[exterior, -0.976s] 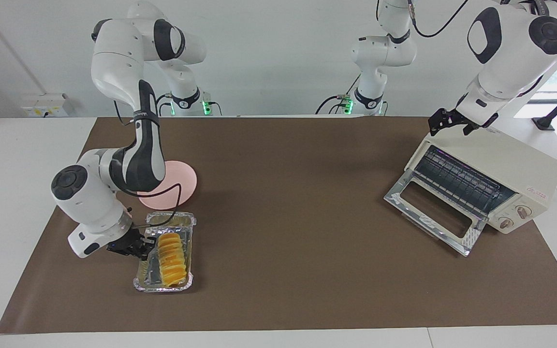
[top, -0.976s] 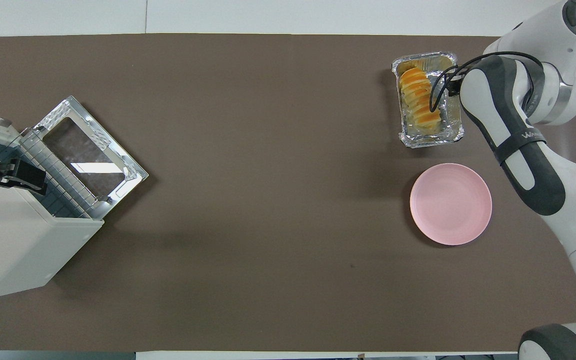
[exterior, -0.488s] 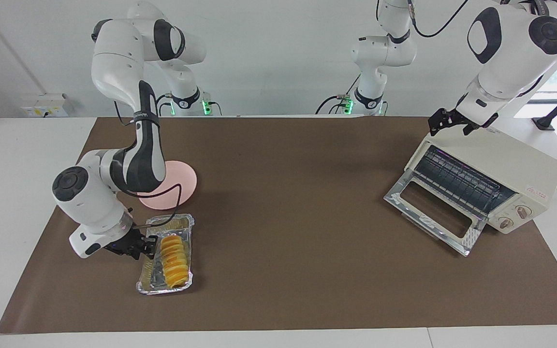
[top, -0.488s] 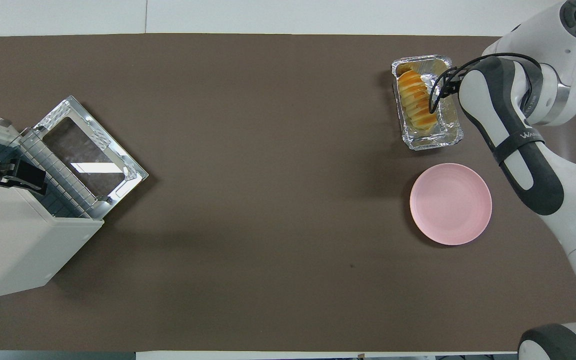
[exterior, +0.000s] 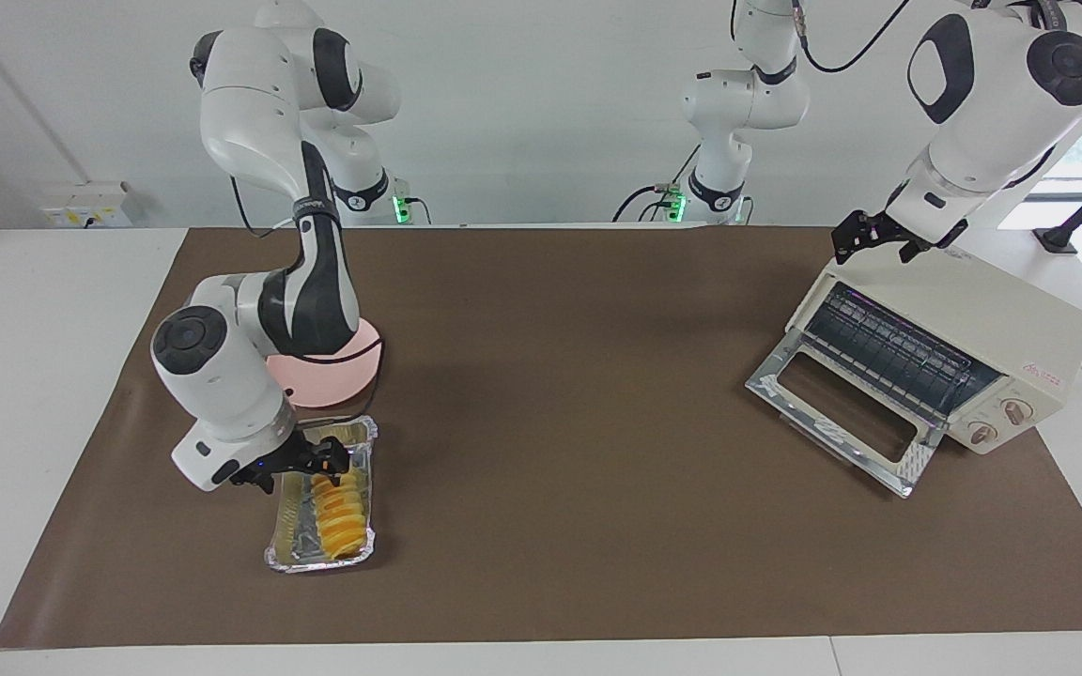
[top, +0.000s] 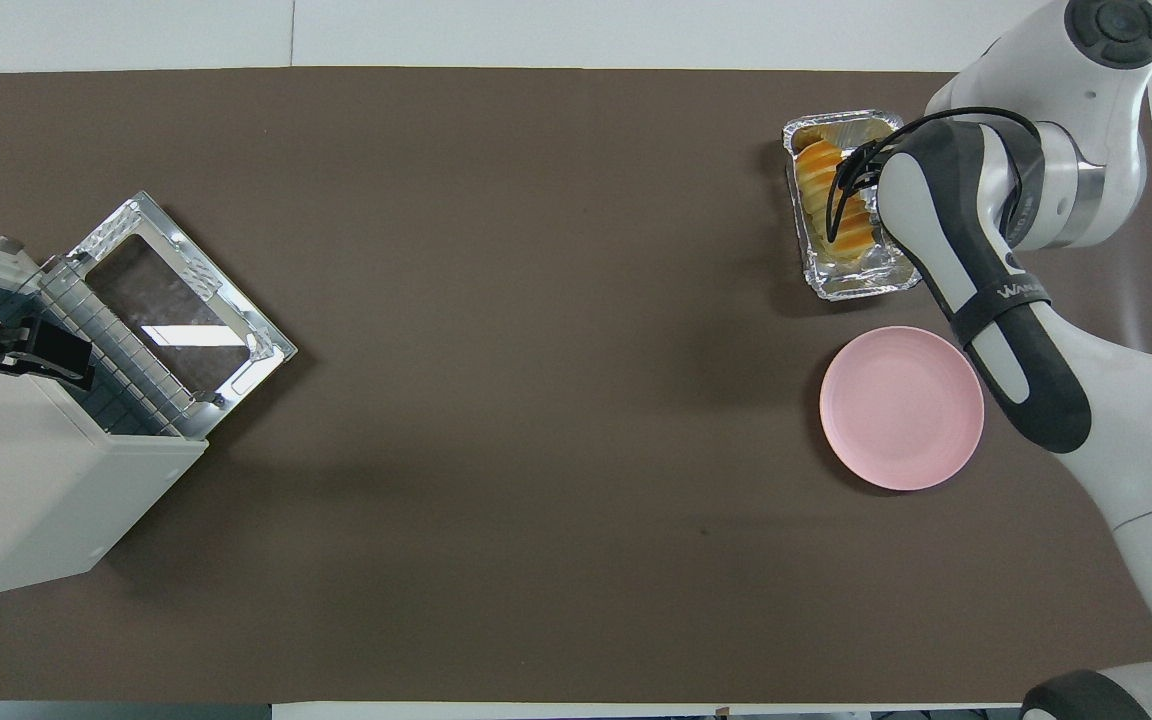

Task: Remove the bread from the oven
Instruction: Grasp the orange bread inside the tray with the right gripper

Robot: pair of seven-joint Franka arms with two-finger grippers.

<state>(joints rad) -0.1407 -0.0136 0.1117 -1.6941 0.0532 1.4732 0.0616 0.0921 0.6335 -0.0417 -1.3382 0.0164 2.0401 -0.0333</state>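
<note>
Right arm bent low, wrist angled down — its black two-finger right gripper (exterior: pixel 301 462) hangs near table height. Left arm raised, elbow high — black two-finger left gripper (exterior: pixel 865 240) hangs, waiting.

right arm hides part of bread (top: pixel 820 185), oven (top: pixel 26 480) cut off at edge

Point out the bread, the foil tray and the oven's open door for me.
bread (exterior: pixel 338 518), facing view, on its ridged golden top.
foil tray (exterior: pixel 319 563), facing view, on the rim at the end farthest from the robots.
oven door (exterior: pixel 840 407), facing view, on the glass pane of the dropped-down door.
</note>
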